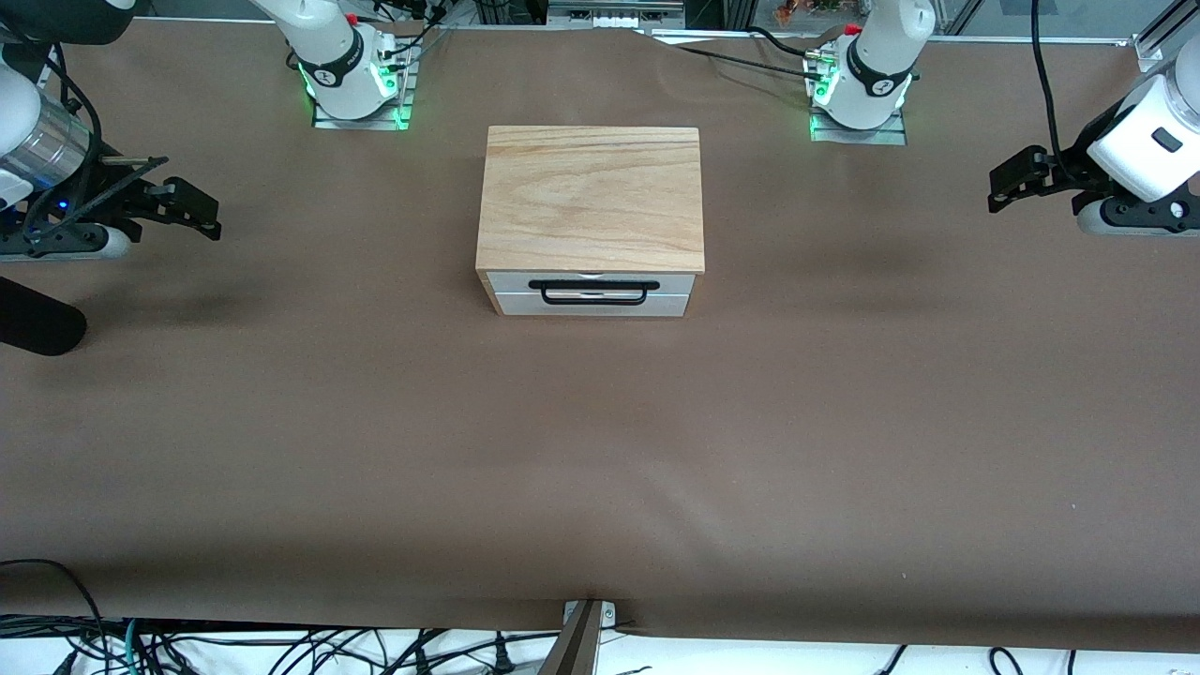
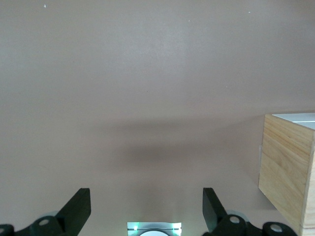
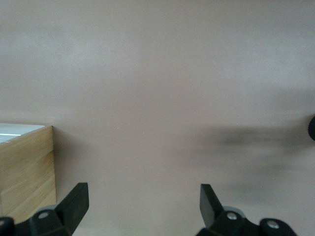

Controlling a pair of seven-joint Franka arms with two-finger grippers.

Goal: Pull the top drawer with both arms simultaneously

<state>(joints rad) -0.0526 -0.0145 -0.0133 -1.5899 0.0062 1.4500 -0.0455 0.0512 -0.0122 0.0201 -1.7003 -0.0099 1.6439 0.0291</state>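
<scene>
A wooden box (image 1: 591, 197) stands mid-table with its two white drawer fronts facing the front camera. The top drawer (image 1: 677, 282) sits flush in the box, its long black wire handle (image 1: 593, 286) across the front. My left gripper (image 1: 1001, 190) hangs open and empty above the table at the left arm's end, well away from the box. My right gripper (image 1: 199, 212) hangs open and empty at the right arm's end. In the left wrist view the open left gripper (image 2: 146, 205) sees the box's side (image 2: 285, 169). In the right wrist view the open right gripper (image 3: 142, 201) sees the box's other side (image 3: 24, 169).
Brown paper (image 1: 600, 450) covers the whole table. The green-lit arm bases (image 1: 356, 89) (image 1: 858, 94) stand farther from the front camera than the box. A black cylinder (image 1: 37, 323) juts in at the right arm's end. Cables (image 1: 281, 647) lie along the nearest edge.
</scene>
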